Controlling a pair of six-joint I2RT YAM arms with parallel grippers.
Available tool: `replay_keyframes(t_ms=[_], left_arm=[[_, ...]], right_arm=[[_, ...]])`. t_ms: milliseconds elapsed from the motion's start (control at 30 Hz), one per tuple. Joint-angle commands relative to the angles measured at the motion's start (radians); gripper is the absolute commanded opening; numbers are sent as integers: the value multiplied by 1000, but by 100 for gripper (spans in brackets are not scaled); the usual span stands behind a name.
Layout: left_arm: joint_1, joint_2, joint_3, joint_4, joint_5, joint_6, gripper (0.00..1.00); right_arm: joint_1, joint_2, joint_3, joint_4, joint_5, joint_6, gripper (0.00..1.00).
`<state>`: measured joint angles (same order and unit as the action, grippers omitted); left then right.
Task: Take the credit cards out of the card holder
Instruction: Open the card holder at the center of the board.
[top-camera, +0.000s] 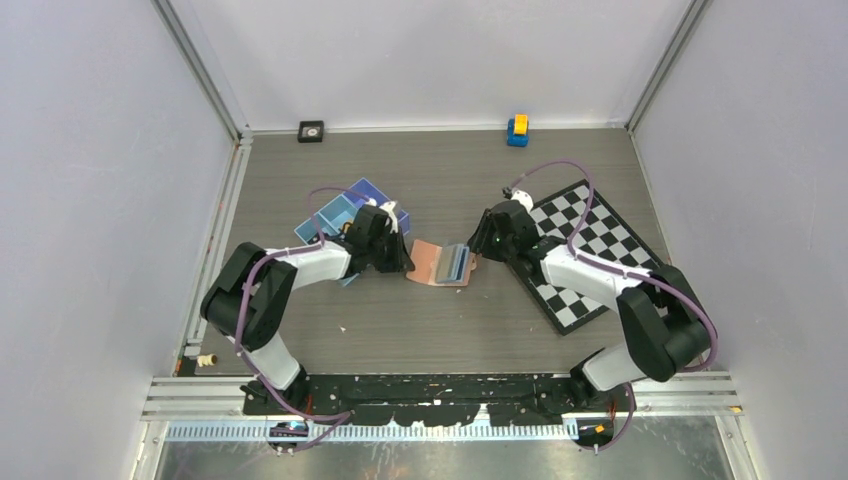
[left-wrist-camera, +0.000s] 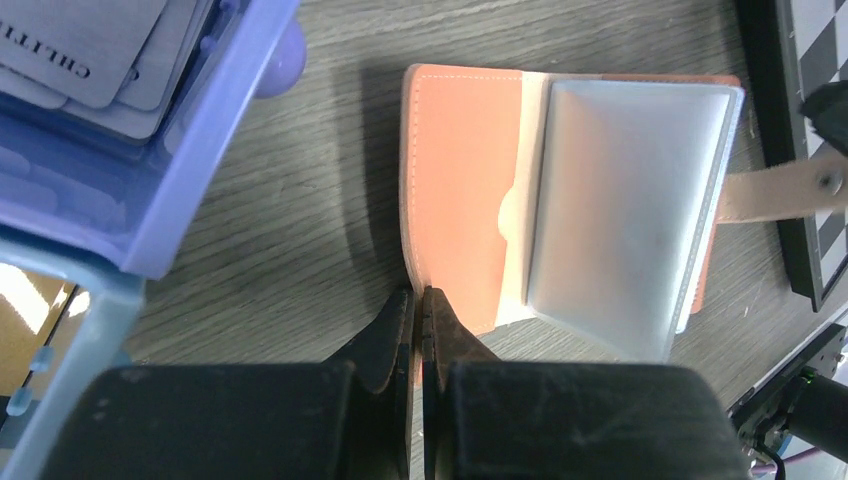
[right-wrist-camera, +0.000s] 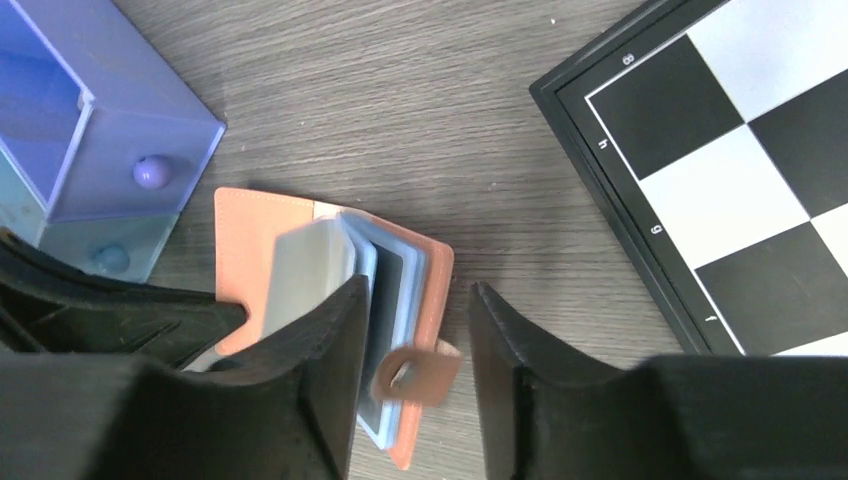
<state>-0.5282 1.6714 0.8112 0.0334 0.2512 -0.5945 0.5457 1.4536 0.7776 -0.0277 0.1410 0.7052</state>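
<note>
The tan card holder lies open on the table between my two grippers. My left gripper is shut on the near edge of its left flap. Clear plastic sleeves stand fanned up from the spine. A dark grey credit card shows inside one sleeve. My right gripper is open at the holder's right edge. Its left finger is clear of the sleeves. The snap strap hangs blurred in the gap between the fingers, not pinched.
A blue compartment tray sits just left of the holder, with grey printed cards in it. A checkered board lies under my right arm. A yellow-and-blue toy and a small black square sit at the back wall.
</note>
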Motion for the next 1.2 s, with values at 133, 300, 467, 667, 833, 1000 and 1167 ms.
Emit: replay_keyframes(t_ms=[133, 300, 467, 667, 833, 1000, 1167], left_arm=[[1, 16, 51, -30, -11, 27, 0], [1, 28, 62, -31, -12, 34, 0], [2, 46, 73, -63, -19, 37, 0], [2, 51, 78, -62, -7, 33, 0], [0, 49, 66, -24, 34, 23, 0], [0, 60, 60, 32, 116, 1, 0], [0, 39, 33, 111, 190, -12, 5]], right_arm=[[-77, 46, -43, 149, -222, 75, 79], [-87, 87, -30, 113, -265, 101, 86], [-92, 112, -39, 129, -304, 122, 77], [-92, 213, -6, 155, -395, 138, 62], [-92, 249, -4, 214, -467, 154, 46], [-92, 189, -30, 245, -470, 136, 29], [-90, 148, -36, 239, -469, 116, 27]])
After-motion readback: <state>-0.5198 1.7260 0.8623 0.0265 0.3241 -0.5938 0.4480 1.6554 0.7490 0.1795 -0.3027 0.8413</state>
